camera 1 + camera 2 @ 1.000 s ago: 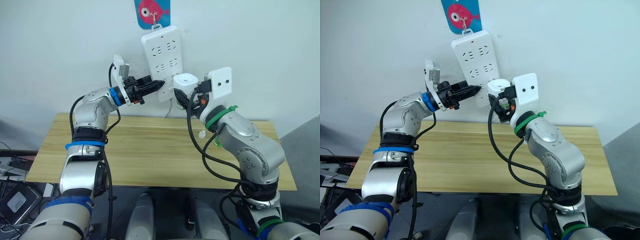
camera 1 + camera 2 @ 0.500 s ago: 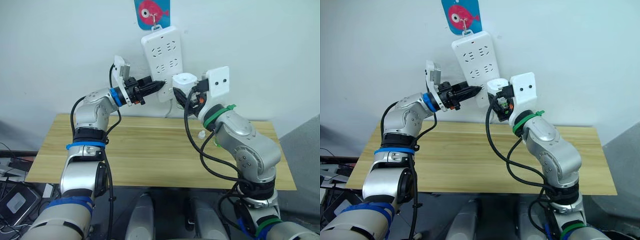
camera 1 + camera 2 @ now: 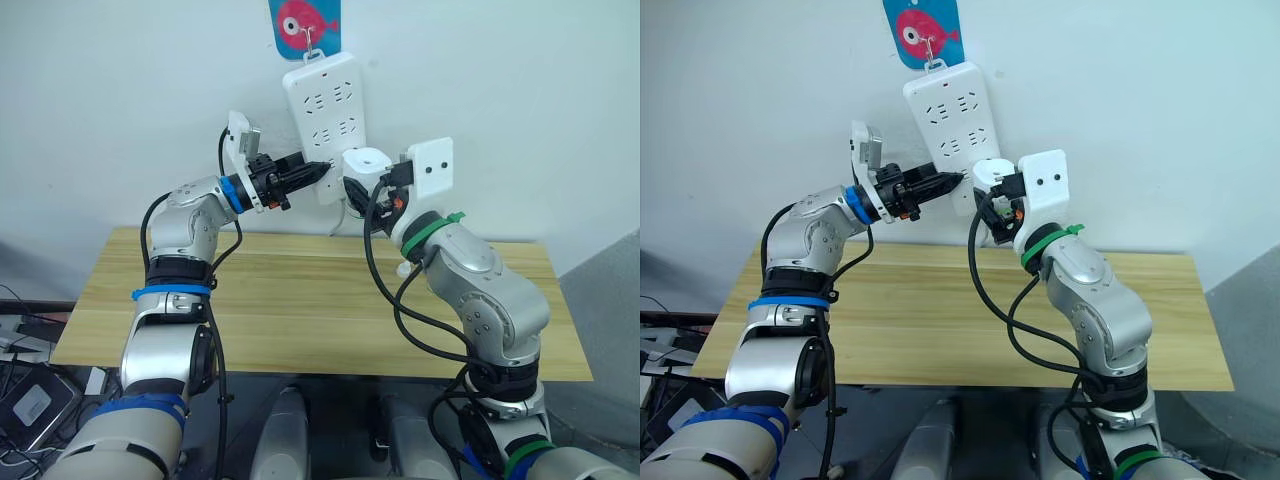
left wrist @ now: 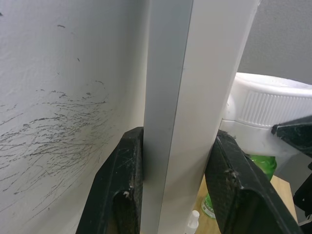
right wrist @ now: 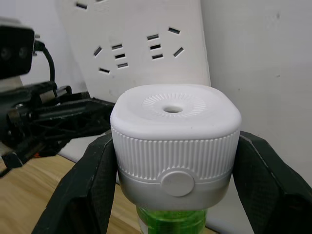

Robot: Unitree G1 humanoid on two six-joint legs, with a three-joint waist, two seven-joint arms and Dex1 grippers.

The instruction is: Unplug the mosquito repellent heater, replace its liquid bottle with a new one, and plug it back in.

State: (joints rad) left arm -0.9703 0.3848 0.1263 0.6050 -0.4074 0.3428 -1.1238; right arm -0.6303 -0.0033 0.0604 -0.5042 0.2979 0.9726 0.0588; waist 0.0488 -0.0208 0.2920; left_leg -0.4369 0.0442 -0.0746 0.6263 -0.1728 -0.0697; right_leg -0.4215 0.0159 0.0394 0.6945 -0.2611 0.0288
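Since one second ago the right tool [image 3: 357, 188] has moved a little toward the left tool and toward the wall, and it has carried the mosquito repellent heater [image 3: 366, 163] with it; the heater now stands closer to the lower end of the power strip [image 3: 328, 120]. The left tool [image 3: 312, 171] has stayed where it was.

The right tool pinches the heater: in the right wrist view its two black fingers [image 5: 80, 187] press on both sides of the ribbed white body [image 5: 175, 139]. The heater is upright between them, with the round hole on its top facing up. A green liquid bottle [image 5: 170, 222] hangs under the heater, between the same fingers.

The left tool is pressed on the edge of the power strip. In the left wrist view its fingers [image 4: 119, 192] touch both faces of the strip [image 4: 190, 97], one on the wall side and one on the front side. The heater [image 4: 265, 119] is just beside this tool, on the front side of the strip, with the green bottle [image 4: 261, 165] below it.

A small white cap-like thing [image 3: 403, 268] lies on the wooden surface [image 3: 280, 310] below the right tool. Whether the prongs of the heater are in a socket I cannot tell.
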